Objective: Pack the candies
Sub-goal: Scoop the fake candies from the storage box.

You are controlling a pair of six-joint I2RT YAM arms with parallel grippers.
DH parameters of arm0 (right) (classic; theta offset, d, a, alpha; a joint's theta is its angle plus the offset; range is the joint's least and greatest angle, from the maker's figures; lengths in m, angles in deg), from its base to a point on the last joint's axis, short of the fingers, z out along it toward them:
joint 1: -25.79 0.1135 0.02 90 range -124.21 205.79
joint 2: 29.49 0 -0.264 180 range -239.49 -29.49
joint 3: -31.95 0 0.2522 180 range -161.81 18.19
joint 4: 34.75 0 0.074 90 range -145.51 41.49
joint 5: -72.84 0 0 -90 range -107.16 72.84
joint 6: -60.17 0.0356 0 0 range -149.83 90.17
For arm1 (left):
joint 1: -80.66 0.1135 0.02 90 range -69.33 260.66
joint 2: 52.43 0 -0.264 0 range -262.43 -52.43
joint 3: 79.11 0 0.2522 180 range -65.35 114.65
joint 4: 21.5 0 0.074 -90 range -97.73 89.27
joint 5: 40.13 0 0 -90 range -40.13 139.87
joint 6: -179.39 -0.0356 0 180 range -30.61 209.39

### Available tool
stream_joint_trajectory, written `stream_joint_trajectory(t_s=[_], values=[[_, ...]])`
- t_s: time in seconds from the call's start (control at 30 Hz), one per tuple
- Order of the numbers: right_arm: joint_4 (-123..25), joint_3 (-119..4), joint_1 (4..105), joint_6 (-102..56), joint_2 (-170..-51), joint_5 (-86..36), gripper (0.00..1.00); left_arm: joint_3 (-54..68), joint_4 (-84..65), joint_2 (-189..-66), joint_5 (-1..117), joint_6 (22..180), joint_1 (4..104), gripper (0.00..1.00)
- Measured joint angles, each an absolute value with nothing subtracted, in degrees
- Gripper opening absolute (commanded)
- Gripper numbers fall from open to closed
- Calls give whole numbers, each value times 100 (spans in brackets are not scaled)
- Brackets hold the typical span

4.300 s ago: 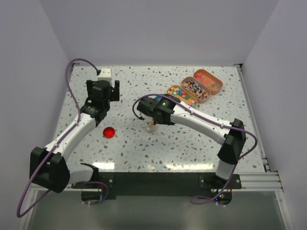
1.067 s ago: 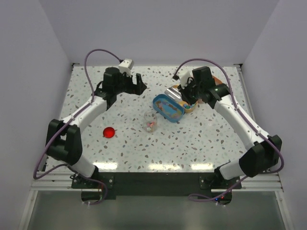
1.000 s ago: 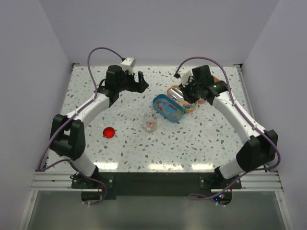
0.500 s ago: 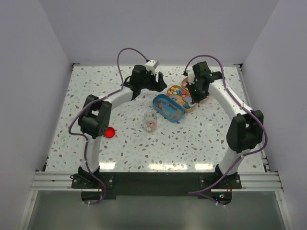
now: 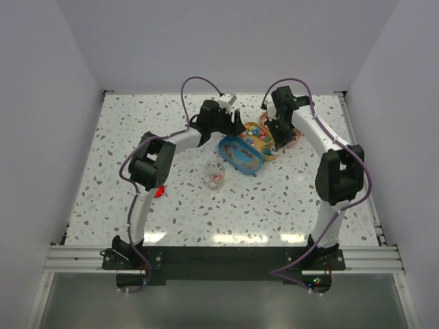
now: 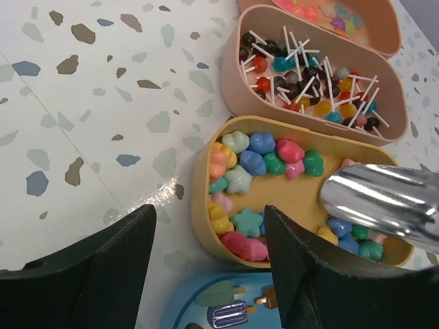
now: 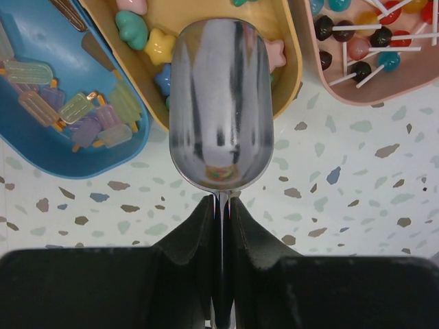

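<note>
Right gripper (image 7: 221, 203): I see it pinched tight on the thin handle of the silver scoop (image 7: 221, 103).
Scoop: its bowl is over the yellow tin (image 6: 199, 199).
Left gripper (image 6: 209, 229): jaws apart, holding nothing, near that tin.
Candies (image 6: 254, 161): mixed colours, lying in the yellow tin, between the pink tin (image 6: 230, 68) and the blue tin (image 6: 178, 310).

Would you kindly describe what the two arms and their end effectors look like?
Both the left arm and right arm have slim white links joined by chunky black joints, each trailed by a looping purple cable. The left end effector and right end effector have matte black, wedge-shaped fingers.
</note>
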State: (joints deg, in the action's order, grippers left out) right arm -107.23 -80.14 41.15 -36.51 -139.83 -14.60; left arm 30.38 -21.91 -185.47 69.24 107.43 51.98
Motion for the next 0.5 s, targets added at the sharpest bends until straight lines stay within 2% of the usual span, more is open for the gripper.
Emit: stream_joint_trajectory(t_s=[0.5], values=[[-10996,-8403,4121,-3852,-14340,-998,0,3357,-2254,-19047,7114,10791,5198,54]])
